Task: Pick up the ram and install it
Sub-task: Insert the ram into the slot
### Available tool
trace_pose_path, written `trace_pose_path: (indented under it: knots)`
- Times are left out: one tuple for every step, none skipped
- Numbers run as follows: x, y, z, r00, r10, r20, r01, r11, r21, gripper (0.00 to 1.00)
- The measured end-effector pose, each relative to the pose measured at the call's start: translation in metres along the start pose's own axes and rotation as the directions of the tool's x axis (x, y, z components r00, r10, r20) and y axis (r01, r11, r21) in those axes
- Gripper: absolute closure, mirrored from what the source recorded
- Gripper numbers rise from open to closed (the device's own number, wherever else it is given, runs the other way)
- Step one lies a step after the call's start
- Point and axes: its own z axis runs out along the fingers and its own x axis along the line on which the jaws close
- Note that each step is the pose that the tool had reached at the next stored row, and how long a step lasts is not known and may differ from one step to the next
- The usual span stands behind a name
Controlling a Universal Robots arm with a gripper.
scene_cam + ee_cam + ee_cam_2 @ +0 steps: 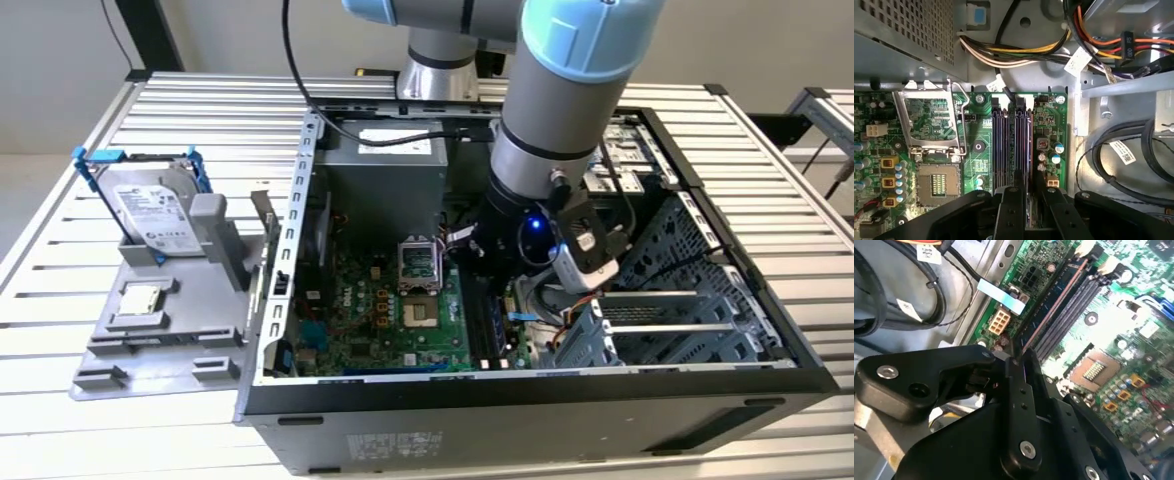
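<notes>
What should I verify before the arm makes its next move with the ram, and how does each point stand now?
1. Grip on the ram: ok. In the second wrist view the gripper is closed on one end of the ram.
2. Ram in line with the memory slots: ok. In the first wrist view it runs parallel to them, at the slot nearest the board's edge.
3. Ram fully seated: cannot tell.
4. White slot latches open or closed: cannot tell.
5. Cables clear: ok. The cable bundle lies beyond the end of the slots, not across them.
</notes>
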Motion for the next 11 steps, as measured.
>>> trace_pose_path:
  knots:
    - [0.0,0.0,-0.0045,1.0,0.0,-0.0001,0.0,1.0,-0.0001,0.0]
    - [0.0001,0.0,-0.009,1.0,0.0,-0.0002,0.0,1.0,-0.0001,0.0]
    - [0.0001,0.0001,-0.0136,1.0,0.001,-0.0001,-0.001,1.0,-0.0002,0.0]
    - [0.0001,0.0001,-0.0183,1.0,0.0,-0.0001,0.0,1.0,-0.0001,0.0]
    - [0.0,0.0001,-0.0226,1.0,0.0,-0.0002,0.0,1.0,-0.0002,0.0]
    - [0.0,0.0001,-0.0266,1.0,0.0,-0.0009,0.0,1.0,-0.0001,0.0]
    - [0.0,0.0001,-0.0273,1.0,0.0,-0.0014,0.0,1.0,0.0,0.0]
    - [0.0,0.0001,-0.0272,1.0,0.0,-0.0014,0.0,1.0,-0.0001,0.0]
    - [0.0001,0.0001,-0.0272,1.0,0.0,-0.0015,0.0,1.0,0.0001,0.0]
    - [0.0001,0.0001,-0.0272,1.0,0.0,-0.0015,0.0,1.0,0.0004,0.0]
    - [0.0001,0.0001,-0.0272,1.0,0.0,-0.0014,0.0,1.0,0.0004,1.0]
